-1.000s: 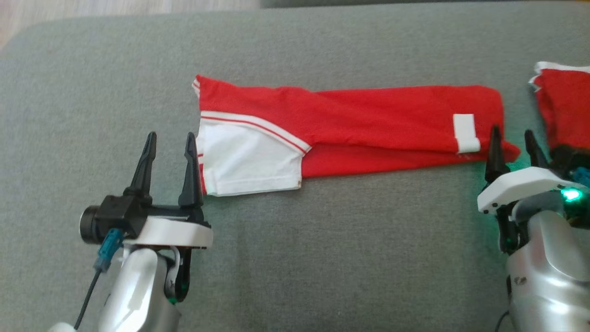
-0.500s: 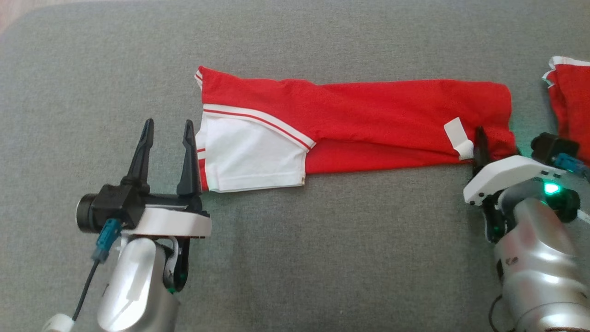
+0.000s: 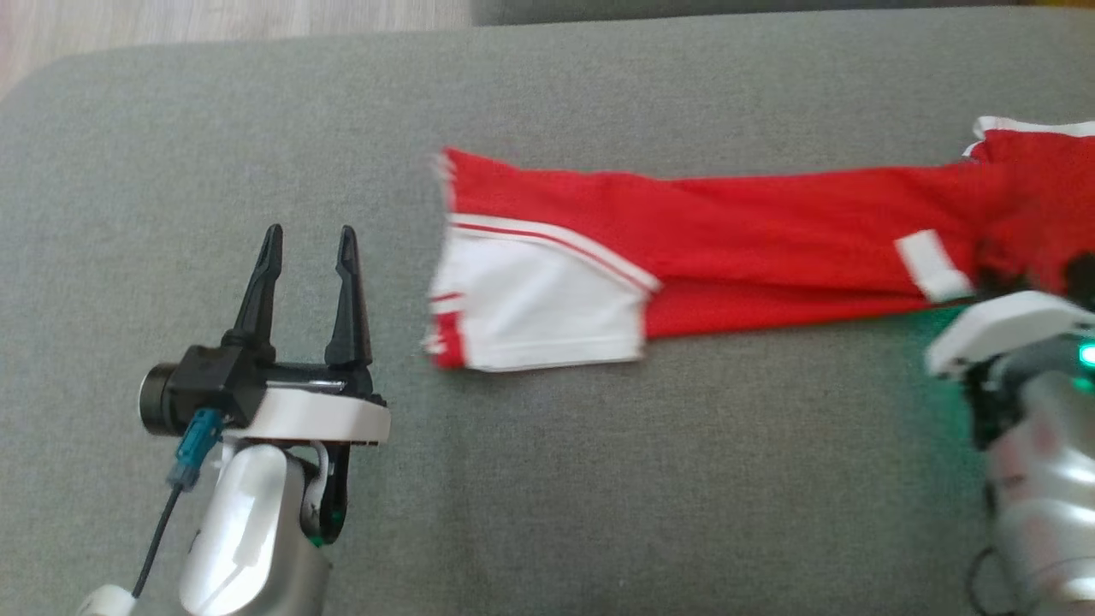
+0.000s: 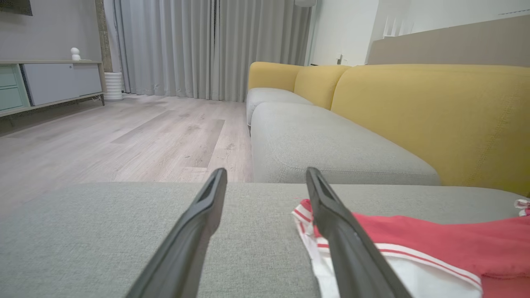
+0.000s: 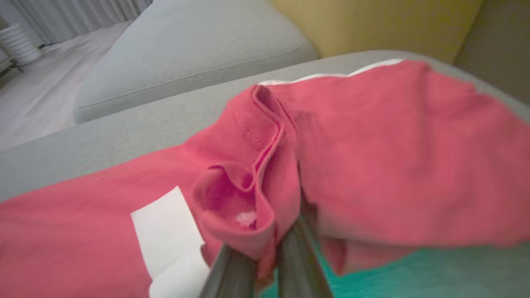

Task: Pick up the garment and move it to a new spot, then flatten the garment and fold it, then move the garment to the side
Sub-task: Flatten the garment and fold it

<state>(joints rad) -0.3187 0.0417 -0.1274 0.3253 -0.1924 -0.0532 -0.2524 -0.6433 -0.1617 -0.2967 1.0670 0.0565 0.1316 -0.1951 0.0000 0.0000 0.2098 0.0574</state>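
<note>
Pinching a bunched red fold at the right end of the garment [image 3: 770,231]: right gripper [image 5: 267,265], fingers [image 5: 300,265] clamped together on the cloth, just beside a white patch [image 5: 165,223]. Stretched long across the grey cushion [image 3: 599,479], red over most of its length, with a white panel [image 3: 539,316] edged in red stripes lying flat at the left end; edges blurred in the head view. More red cloth [image 3: 1026,171] with white trim at the far right, touching or overlapping the held end; cannot tell whether a separate piece. Poised over bare cushion left of the white panel: left gripper [image 3: 310,233], fingers [image 4: 198,231] wide apart and holding nothing, near the garment but not touching. Beyond, in the left wrist view, a yellow sofa back [image 4: 414,116], wood floor [image 4: 124,136] and grey curtains [image 4: 186,45].
</note>
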